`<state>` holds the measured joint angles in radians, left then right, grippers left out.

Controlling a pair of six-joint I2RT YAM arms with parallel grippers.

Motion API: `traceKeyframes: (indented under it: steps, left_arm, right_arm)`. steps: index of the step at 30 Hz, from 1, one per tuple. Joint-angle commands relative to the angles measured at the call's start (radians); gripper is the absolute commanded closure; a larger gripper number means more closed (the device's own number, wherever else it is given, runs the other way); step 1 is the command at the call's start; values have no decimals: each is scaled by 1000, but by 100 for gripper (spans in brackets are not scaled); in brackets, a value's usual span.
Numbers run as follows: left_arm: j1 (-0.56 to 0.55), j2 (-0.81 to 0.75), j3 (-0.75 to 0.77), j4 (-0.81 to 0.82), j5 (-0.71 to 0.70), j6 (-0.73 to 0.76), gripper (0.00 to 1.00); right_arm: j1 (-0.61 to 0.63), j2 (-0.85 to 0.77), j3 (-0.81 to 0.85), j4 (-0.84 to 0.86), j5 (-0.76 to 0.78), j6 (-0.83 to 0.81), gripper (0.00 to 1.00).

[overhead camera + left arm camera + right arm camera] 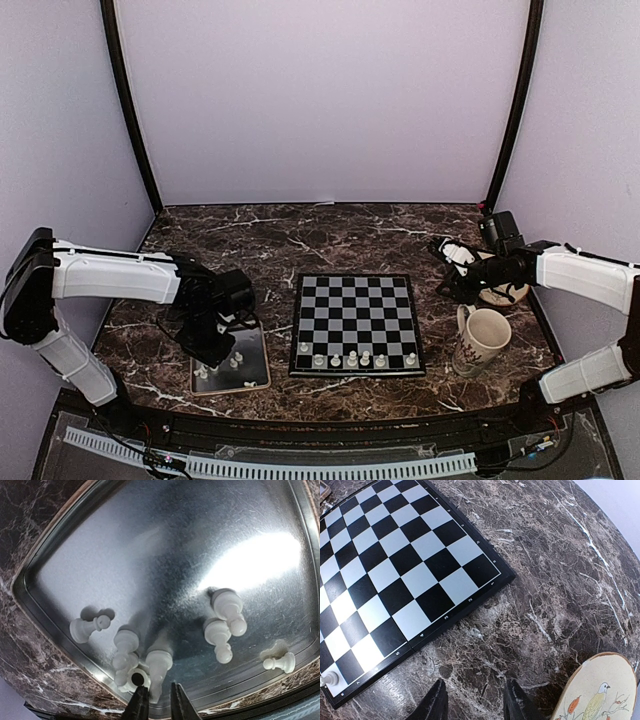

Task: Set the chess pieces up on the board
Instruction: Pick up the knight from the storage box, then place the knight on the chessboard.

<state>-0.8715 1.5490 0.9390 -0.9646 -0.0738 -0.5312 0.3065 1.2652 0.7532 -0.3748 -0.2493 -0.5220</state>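
The dark veined marble tabletop [330,235] sits between pale walls. The left gripper [156,702] hangs over the metal tray [75,555] left of the board [355,300], its narrowly parted fingers astride one upright piece [158,665]; whether they pinch it cannot be told. The right gripper [476,707], jaws apart and empty, hovers right of the board, beside a bird-painted disc [600,695]. Six chess pieces [352,358] stand on the board's near row.

On a dark marbled counter [300,240] the board [355,305] is laid at the middle. A metal tray [256,352] is set to its left, a mug [483,338] at the near right, and a bird-painted plate [600,695] beyond the mug.
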Motion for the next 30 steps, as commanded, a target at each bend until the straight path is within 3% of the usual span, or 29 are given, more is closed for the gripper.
traceKeyframes:
  steps: [1,9,22,30]
  left_arm:
    - [1,9,-13,17,37,14,84]
    - [-14,15,42,-17,53,62,100]
    - [-64,38,282,15,109,181,100]
    - [-103,264,577,87,84,296,100]
  right_arm:
    - [-5,-4,7,-13,9,-9,61]
    - [-5,-6,8,-13,12,-9,61]
    - [-6,-9,8,-13,8,-10,61]
    - [-6,-17,8,-13,11,-10,61]
